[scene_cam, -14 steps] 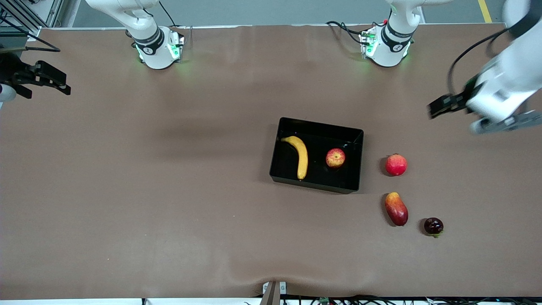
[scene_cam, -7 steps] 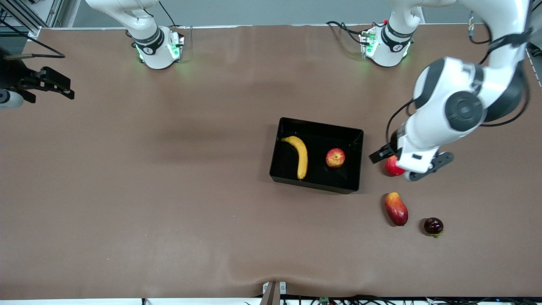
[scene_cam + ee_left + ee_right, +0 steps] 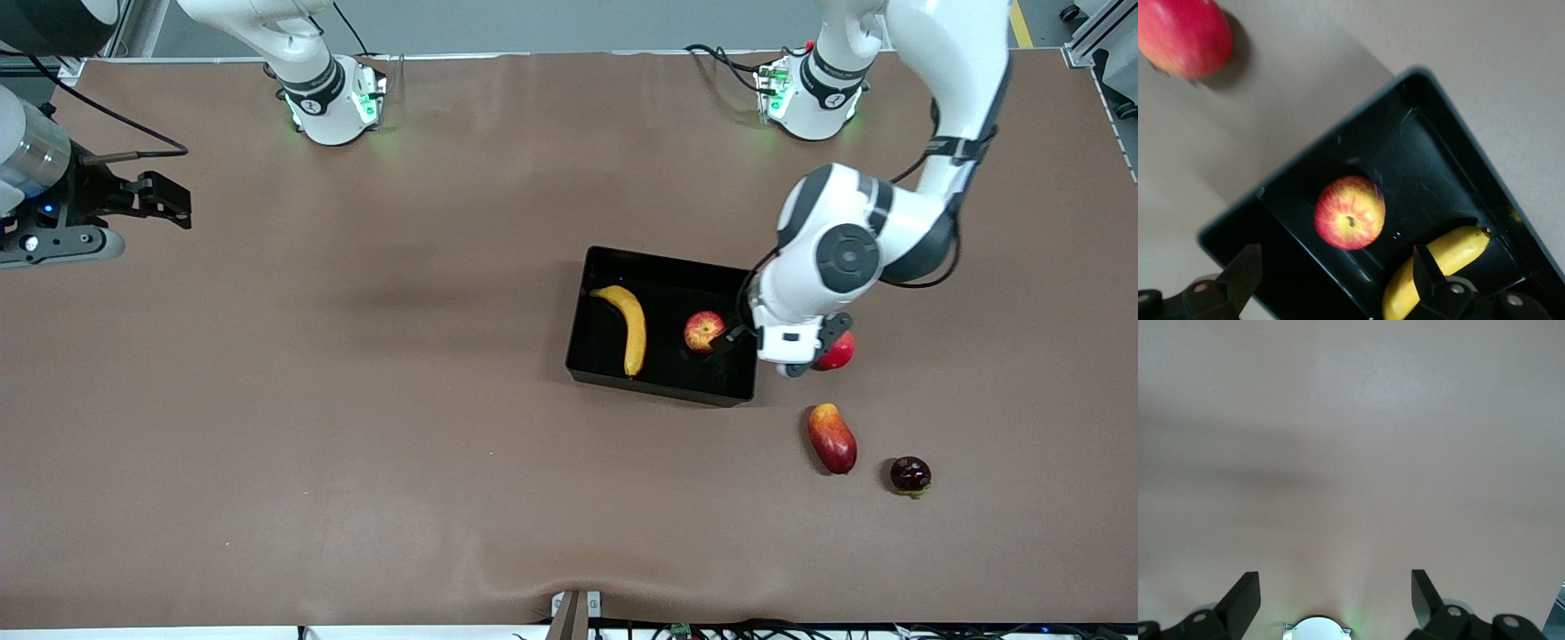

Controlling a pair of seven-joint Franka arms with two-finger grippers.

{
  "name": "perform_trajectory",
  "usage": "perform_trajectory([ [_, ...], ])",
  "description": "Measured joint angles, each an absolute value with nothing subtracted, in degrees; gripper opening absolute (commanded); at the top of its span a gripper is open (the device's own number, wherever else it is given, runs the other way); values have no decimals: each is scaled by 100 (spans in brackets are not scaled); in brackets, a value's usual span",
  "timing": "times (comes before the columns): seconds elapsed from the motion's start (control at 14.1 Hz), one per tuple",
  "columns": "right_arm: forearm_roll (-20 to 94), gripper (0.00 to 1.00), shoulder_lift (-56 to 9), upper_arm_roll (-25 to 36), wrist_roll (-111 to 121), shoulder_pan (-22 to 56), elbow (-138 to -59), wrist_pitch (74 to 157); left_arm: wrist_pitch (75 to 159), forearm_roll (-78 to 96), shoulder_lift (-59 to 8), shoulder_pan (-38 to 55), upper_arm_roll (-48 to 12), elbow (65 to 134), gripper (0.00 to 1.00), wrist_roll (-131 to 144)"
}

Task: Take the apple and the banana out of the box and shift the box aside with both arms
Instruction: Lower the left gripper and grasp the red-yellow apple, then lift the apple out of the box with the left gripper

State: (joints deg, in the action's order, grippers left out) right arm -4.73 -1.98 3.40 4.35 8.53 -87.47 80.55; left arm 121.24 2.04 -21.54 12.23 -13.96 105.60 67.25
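The black tray sits on the brown table. The yellow banana and the red-and-yellow apple both lie in it. My left gripper is open and empty, over the tray's end wall toward the left arm's end, beside the apple. The left wrist view shows the apple, the banana and the tray wall between my open left gripper's fingers. My right gripper is open and empty, over bare table at the right arm's end; it sees mostly table.
A plain red round fruit lies beside the tray, partly hidden by my left hand; the left wrist view shows it too. A mango and a dark round fruit lie nearer the front camera. The arm bases stand farthest from the front camera.
My left arm has swung in from the table's end, passed over the plain red fruit, and reached the tray's end wall. My right gripper has moved a little toward the table's middle.
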Motion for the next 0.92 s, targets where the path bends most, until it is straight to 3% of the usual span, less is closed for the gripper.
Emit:
perform_trajectory([
  [0.36,-473,100,-197,394,434,842,-8729,8173,13251,204,-2426,1261,-1380,11146,100,6866],
  [0.92,-473,100,-197,425,434,836,-8729,8201,13587,204,-2884,1358,-1390,11240,100,6845],
])
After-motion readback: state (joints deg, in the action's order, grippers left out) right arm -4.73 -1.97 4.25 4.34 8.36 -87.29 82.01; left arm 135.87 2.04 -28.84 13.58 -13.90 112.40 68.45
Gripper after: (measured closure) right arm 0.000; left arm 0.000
